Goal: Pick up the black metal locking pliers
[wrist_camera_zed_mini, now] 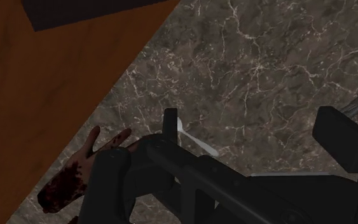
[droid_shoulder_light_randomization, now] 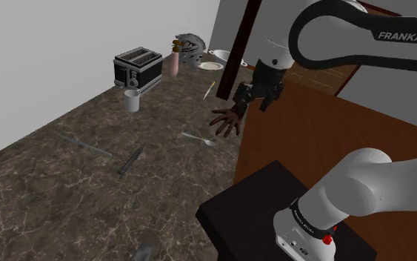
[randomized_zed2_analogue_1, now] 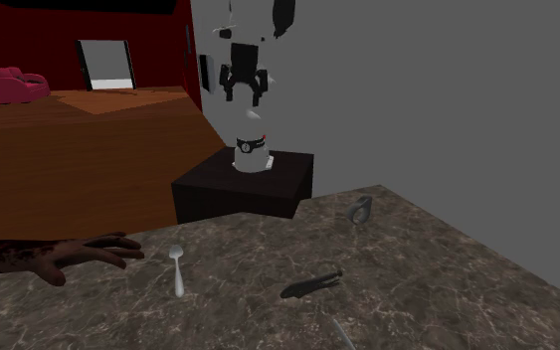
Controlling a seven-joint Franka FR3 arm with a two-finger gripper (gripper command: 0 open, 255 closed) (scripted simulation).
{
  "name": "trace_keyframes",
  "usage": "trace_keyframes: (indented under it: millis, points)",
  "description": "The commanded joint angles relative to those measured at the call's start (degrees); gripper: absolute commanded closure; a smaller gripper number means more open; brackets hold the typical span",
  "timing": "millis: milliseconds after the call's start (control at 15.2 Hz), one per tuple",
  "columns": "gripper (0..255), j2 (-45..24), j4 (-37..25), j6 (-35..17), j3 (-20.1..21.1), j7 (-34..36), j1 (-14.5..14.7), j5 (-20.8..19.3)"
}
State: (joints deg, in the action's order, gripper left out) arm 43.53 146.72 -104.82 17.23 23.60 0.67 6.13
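Observation:
The locking pliers (droid_shoulder_light_randomization: 130, 161) are dark and slim and lie flat on the brown marbled counter (droid_shoulder_light_randomization: 66, 185), well toward the shoulder view's left of the arm. In the second exterior view the pliers (randomized_zed2_analogue_1: 310, 285) rest near the counter's front, to the right of a spoon. My black gripper (droid_shoulder_light_randomization: 242, 96) hangs above the counter's edge, over a dark hand-shaped prop (droid_shoulder_light_randomization: 227, 120). High up in the second exterior view, the gripper (randomized_zed2_analogue_1: 243, 89) has its fingers apart with nothing between them. In the wrist view the gripper (wrist_camera_zed_mini: 225, 143) is open above the spoon (wrist_camera_zed_mini: 193, 140) and the prop (wrist_camera_zed_mini: 75, 178).
A silver spoon (droid_shoulder_light_randomization: 199, 139) lies between the prop and the pliers. A black toaster (droid_shoulder_light_randomization: 137, 69), a white cup (droid_shoulder_light_randomization: 131, 100), a pink bottle (droid_shoulder_light_randomization: 174, 62) and plates (droid_shoulder_light_randomization: 211, 65) stand at the counter's far end. A small metal piece (randomized_zed2_analogue_1: 360, 209) sits near the stand (randomized_zed2_analogue_1: 246, 185).

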Motion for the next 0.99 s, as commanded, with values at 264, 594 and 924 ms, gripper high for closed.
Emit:
trace_keyframes:
  millis: [264,594,924]
  points:
    - [0,-8.9,1.3,-11.3,8.6,11.9,-1.0,3.0]
    - [0,-19.4,-0.6,-20.5,16.3,22.7,-3.9,1.8]
    - [0,-32.5,-5.0,-28.3,24.2,36.8,-9.0,-5.8]
